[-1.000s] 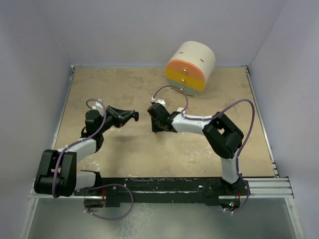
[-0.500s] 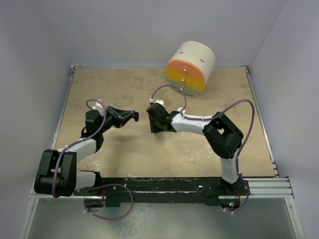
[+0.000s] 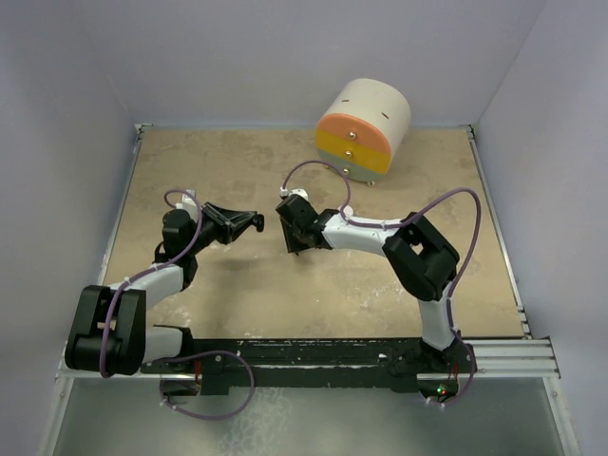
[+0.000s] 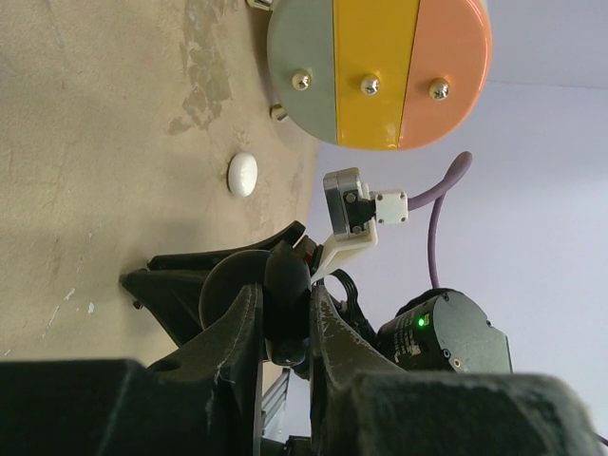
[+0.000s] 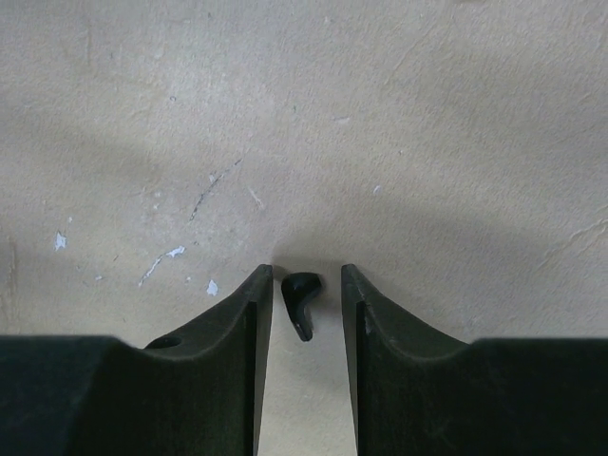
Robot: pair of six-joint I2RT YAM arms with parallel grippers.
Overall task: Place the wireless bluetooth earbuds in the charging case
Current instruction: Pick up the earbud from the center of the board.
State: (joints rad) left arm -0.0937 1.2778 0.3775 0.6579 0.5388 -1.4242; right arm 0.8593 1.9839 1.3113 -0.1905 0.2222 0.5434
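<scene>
Earbud [image 5: 302, 304], black hook shape, lies btwn right gripper [image 5: 305, 273] jaws.

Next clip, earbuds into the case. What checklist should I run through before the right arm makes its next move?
1. Left gripper clamped on the charging case: ok, both fingers pinch it.
2. Case open, sockets facing the right arm: cannot tell.
3. Right gripper open for a pick: ok, jaws stand apart.
4. Dark earbud-shaped piece centred in that gap: ok, it lies on the table and touches neither finger.
5. Second earbud located: cannot tell; a white oval piece lies on the table, but what it is is unclear.
</scene>
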